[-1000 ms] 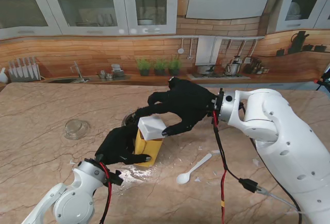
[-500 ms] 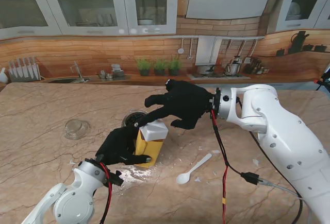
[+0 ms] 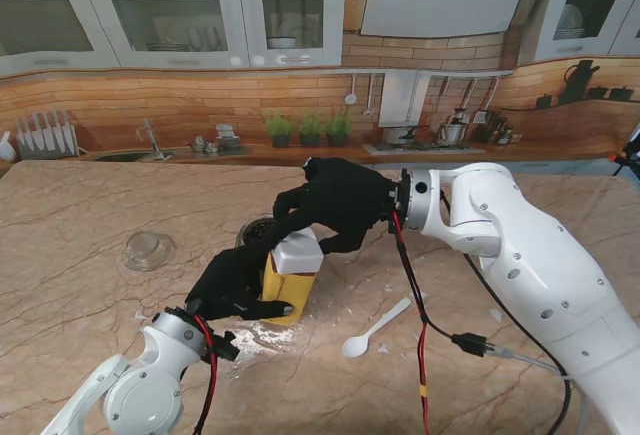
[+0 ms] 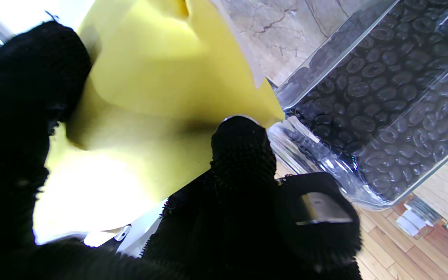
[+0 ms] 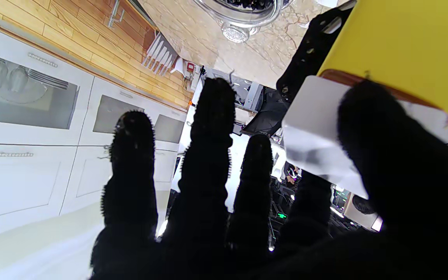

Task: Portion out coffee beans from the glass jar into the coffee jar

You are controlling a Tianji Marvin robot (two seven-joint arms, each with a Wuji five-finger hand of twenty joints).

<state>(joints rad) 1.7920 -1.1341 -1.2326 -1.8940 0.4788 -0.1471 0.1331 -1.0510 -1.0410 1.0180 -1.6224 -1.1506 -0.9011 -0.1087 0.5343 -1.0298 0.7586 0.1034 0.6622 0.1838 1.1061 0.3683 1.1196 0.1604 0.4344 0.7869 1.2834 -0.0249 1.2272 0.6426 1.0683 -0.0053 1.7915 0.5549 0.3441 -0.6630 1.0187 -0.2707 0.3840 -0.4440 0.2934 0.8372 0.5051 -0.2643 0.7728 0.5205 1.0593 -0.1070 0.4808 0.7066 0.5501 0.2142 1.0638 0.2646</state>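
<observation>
The yellow coffee jar (image 3: 290, 297) stands near the table's middle with a white lid (image 3: 297, 253) on top. My left hand (image 3: 232, 280) is shut on its left side; the left wrist view shows its fingers (image 4: 239, 155) against the yellow wall (image 4: 150, 97). My right hand (image 3: 335, 203) hovers over the lid with fingers spread. In the right wrist view its thumb (image 5: 383, 155) lies against the lid (image 5: 313, 144) above the yellow jar (image 5: 399, 42). The glass jar (image 3: 256, 229) of dark coffee beans (image 4: 383, 101) stands just behind, partly hidden by the right hand.
A white spoon (image 3: 375, 327) lies on the marble to the right of the yellow jar. A round glass lid (image 3: 148, 249) rests farther left. White crumbs or powder (image 3: 262, 335) are scattered in front of the jar. A black cable (image 3: 412, 295) hangs from the right arm.
The white lid went from tilted between the right fingers to sitting flat on the yellow jar. The right hand slid left and slightly down. The left hand kept its hold.
</observation>
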